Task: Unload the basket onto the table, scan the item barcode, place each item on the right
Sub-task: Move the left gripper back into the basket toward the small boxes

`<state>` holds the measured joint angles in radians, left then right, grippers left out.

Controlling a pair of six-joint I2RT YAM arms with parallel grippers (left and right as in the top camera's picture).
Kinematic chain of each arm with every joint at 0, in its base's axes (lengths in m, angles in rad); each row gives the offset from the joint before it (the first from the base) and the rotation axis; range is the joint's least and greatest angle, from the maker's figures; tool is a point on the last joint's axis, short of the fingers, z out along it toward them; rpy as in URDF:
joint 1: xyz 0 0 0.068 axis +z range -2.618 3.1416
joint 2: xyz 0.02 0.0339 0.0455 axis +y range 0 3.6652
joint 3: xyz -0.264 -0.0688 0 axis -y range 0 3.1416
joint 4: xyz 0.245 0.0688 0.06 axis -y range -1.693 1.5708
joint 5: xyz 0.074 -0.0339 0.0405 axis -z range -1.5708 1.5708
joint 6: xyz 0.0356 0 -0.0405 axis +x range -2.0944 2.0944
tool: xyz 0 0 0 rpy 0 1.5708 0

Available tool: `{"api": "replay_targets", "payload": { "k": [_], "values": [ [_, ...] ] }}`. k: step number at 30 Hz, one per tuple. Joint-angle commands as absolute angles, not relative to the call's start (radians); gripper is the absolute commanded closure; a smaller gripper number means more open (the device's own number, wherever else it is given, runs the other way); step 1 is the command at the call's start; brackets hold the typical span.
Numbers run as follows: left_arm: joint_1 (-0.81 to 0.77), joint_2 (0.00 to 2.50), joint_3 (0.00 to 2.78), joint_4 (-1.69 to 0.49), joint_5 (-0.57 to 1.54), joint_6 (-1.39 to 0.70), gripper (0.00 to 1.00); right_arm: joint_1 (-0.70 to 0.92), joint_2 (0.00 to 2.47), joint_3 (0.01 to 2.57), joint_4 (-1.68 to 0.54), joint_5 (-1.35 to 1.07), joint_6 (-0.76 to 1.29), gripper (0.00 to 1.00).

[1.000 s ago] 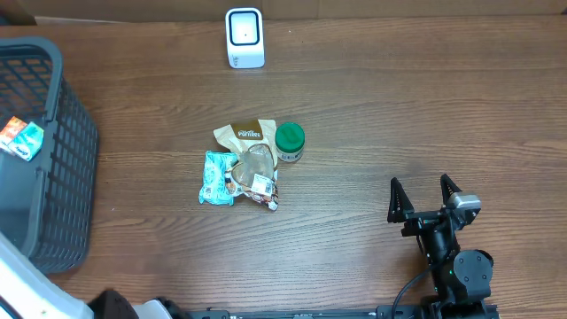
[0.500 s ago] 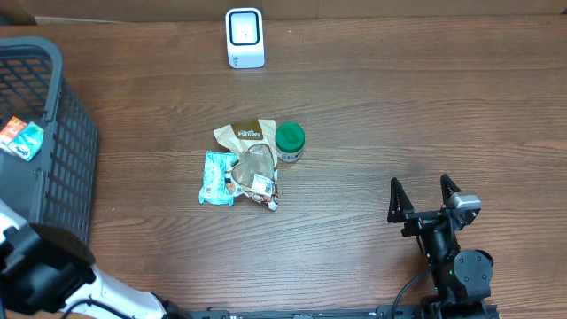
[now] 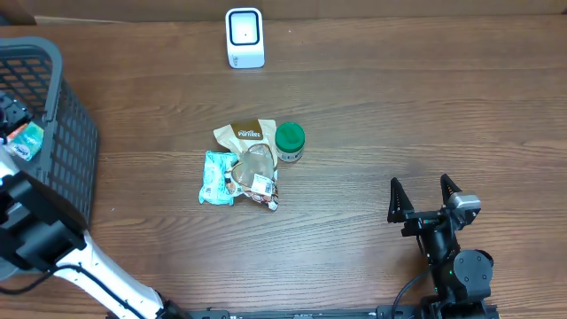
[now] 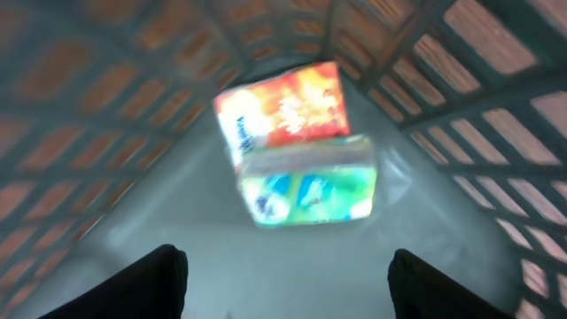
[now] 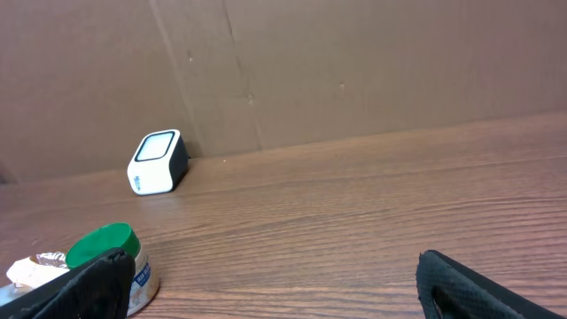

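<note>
Since a second ago the left arm has swung up along the desk's left edge and now reaches over the dark mesh basket at the far-left corner. Nothing else on the desk has shifted, and the right arm has not stirred.

From the left wrist, the left claw looks down into the basket with its fingers closing, with nothing between them. Just ahead of it, on the basket floor, lie the orange and green packets. The view is blurred, but the claw is not touching them.

Near the middle of the desk sits a small heap: a brown pouch, a teal packet touching its left side, and a green-lidded jar just beside it on the right. The white scanner stands upright near the far edge, well apart from the heap.

The right claw rests near the front-right corner, fingers released and holding nothing, pointed toward the far edge.
</note>
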<state>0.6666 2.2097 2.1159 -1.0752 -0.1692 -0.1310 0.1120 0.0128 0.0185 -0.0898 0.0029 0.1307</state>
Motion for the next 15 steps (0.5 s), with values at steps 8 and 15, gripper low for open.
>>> {"api": "replay_targets", "payload": {
  "k": [8, 15],
  "values": [
    [0.643, 2.371, 2.114, -0.993, -0.183, 0.040, 0.36, 0.109, 0.003, 0.008, -0.084, -0.002, 0.130, 0.00],
    [0.643, 2.423, 2.114, -0.984, -0.183, 0.083, 0.39, 0.109, 0.003, 0.008, -0.084, -0.002, 0.129, 0.00]
  ]
}}
